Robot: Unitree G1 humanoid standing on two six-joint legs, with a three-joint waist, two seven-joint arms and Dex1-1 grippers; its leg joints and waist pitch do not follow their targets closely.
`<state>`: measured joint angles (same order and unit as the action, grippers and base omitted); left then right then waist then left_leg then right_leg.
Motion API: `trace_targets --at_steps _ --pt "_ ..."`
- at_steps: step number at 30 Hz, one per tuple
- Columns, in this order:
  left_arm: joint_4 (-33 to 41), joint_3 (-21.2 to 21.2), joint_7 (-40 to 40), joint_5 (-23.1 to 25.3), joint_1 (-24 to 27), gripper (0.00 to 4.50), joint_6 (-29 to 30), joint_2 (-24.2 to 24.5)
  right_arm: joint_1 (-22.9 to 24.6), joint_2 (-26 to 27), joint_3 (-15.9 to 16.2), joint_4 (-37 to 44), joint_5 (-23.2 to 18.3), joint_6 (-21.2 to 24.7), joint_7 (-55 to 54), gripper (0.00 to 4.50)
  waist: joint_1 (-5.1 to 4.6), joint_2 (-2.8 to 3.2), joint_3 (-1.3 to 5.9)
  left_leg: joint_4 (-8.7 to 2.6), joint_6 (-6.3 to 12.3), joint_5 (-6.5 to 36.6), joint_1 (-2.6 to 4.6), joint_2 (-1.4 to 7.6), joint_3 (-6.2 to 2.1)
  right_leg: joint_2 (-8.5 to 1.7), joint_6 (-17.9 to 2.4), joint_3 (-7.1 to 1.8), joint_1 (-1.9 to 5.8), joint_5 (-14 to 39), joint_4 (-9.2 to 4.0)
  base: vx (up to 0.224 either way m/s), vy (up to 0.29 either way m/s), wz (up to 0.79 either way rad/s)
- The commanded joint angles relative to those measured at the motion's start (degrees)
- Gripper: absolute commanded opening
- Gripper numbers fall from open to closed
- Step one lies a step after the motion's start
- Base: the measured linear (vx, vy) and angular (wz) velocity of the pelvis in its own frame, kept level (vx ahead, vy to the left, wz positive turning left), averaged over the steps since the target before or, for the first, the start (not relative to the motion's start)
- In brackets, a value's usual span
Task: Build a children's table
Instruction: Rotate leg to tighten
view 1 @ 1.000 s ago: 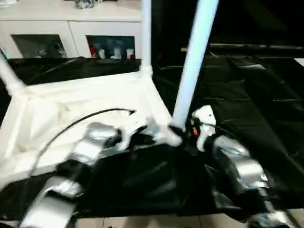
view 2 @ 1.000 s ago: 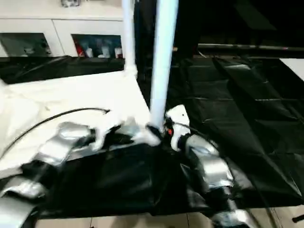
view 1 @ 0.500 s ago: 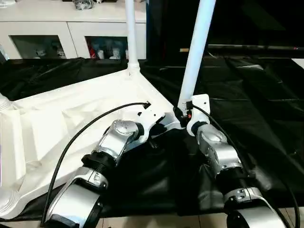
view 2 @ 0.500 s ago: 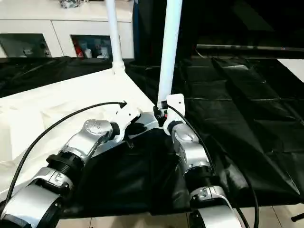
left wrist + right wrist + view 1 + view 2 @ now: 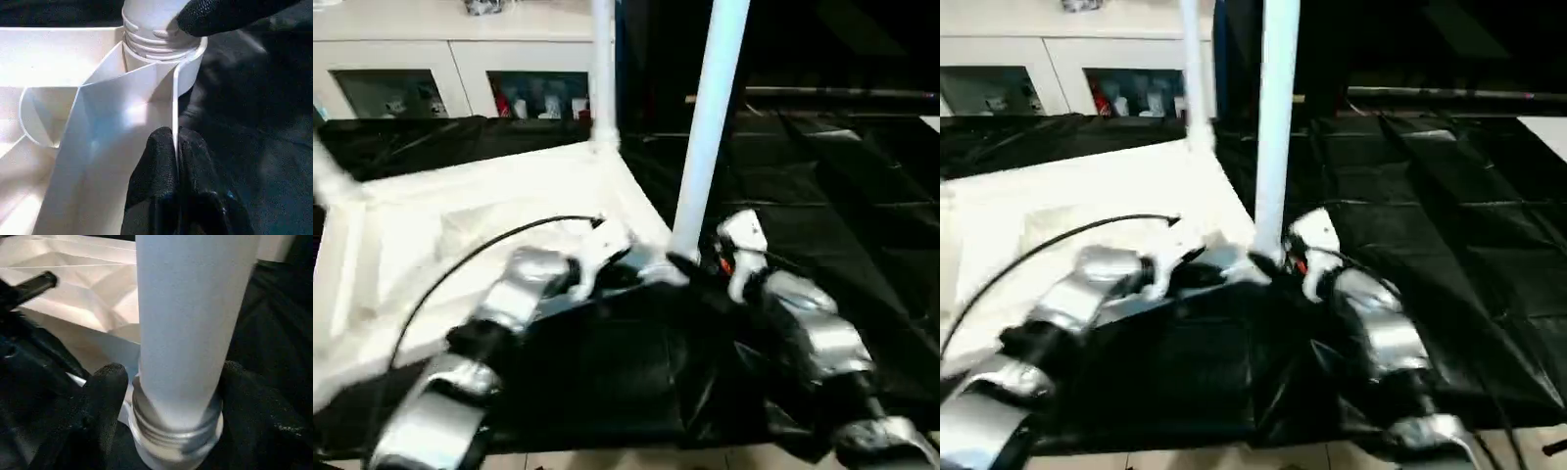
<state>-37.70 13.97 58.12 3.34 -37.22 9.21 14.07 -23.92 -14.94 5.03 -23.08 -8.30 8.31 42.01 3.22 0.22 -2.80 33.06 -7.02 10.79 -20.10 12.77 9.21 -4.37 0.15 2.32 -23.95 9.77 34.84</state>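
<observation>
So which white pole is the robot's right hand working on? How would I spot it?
Find the big white tabletop lying upside down on the black sheet. Look at its corner nearest the robot, where both arms meet. The leg standing there has the right gripper around its ribbed base, while another upright leg stands at the far corner by the cabinet.

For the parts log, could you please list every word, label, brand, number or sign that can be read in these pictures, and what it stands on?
None can be read.
Tabletop: plain white, no print or label visible.
Leg at the near corner socket: plain white, no marking visible.
Items behind the cabinet's glass doors: too blurred to read.
Black sheet: no visible text.
</observation>
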Motion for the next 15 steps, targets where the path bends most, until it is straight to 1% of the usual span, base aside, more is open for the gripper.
trace_targets --at_steps 1,3,4,5,6,8,9,10,12,15 --pt "2.9 1.0 4.5 -3.3 1.2 0.00 -1.4 -0.2 0.7 -0.7 2.2 2.7 -0.8 1.1 3.7 3.16 0.04 -0.43 3.44 -3.62 3.35 11.9 -0.53 -0.53 1.07 -2.02 -11.7 -1.54 3.51 14.2 -4.58 0.000 0.000 0.00" --pt "5.6 1.4 8.4 -4.6 2.7 0.00 -0.7 1.4 1.1 -2.1 2.9 4.1 -1.0 1.6 6.1 3.16 0.12 -0.38 3.46 -3.69 3.28 11.6 -0.50 -0.40 1.01 -2.05 -11.8 -1.57 3.59 13.5 -4.47 0.000 0.000 0.00" --pt "5.6 1.4 8.4 -4.6 2.7 0.00 -0.7 1.4 1.1 -2.1 2.9 4.1 -1.0 1.6 6.1 3.16 0.09 -0.37 3.47 -3.67 3.34 11.7 -0.47 -0.33 1.06 -2.04 -12.0 -1.62 3.53 13.0 -4.38 0.000 0.000 0.00" --pt "7.2 1.4 9.8 -5.2 3.6 0.00 -0.1 2.3 1.3 -2.9 3.4 5.0 -1.6 2.2 7.4 3.16 -0.02 -0.40 3.46 -3.65 3.43 11.4 -0.55 -0.45 1.12 -1.96 -12.3 -1.59 3.51 12.5 -4.37 0.000 0.000 0.00" --pt "7.5 1.4 10.1 -5.2 3.8 0.00 0.1 2.6 1.2 -3.1 3.5 5.1 -1.6 2.2 7.7 3.16 0.10 -0.38 3.44 -3.65 3.38 11.7 -0.44 -0.37 1.12 -2.03 -12.4 -1.59 3.48 12.7 -4.35 0.000 0.000 0.00" --pt "7.8 1.3 10.6 -5.2 4.1 0.00 0.2 2.9 1.0 -3.2 3.9 4.7 -1.3 2.0 8.3 3.16 0.20 -0.31 3.37 -3.65 3.17 11.7 -0.33 -0.38 1.19 -1.95 -12.3 -1.63 3.34 13.1 -4.40 0.000 0.000 0.00" --pt "7.8 1.3 10.8 -5.2 4.1 0.00 0.2 3.0 1.0 -3.2 4.0 4.6 -1.1 1.9 8.5 3.16 0.19 -0.32 3.36 -3.69 3.05 11.7 -0.37 -0.41 1.17 -1.97 -12.2 -1.61 3.39 13.3 -4.39 0.000 0.000 0.00" --pt "7.9 1.3 10.9 -5.2 4.2 0.00 0.3 3.1 1.0 -3.2 4.0 4.6 -1.0 1.9 8.6 2.81 0.22 -0.30 3.36 -3.71 2.94 11.8 -0.37 -0.41 1.16 -1.98 -12.1 -1.59 3.41 13.6 -4.40 0.000 0.000 0.00" --pt "8.1 1.2 11.0 -5.2 4.3 0.00 0.4 3.4 0.9 -3.2 4.1 4.4 -1.2 2.2 9.4 2.81 0.23 -0.65 3.42 -3.67 2.94 11.3 -0.46 -0.45 1.18 -2.01 -11.8 -1.62 3.49 13.5 -4.37 0.000 0.000 0.00" --pt "8.7 1.2 11.2 -5.3 4.5 0.00 0.8 3.6 1.1 -3.2 4.4 4.4 -1.1 2.3 9.6 2.40 0.27 -0.53 3.46 -3.60 3.01 10.8 -0.41 -0.45 1.20 -2.01 -11.8 -1.62 3.45 13.2 -4.30 0.000 0.000 0.00"
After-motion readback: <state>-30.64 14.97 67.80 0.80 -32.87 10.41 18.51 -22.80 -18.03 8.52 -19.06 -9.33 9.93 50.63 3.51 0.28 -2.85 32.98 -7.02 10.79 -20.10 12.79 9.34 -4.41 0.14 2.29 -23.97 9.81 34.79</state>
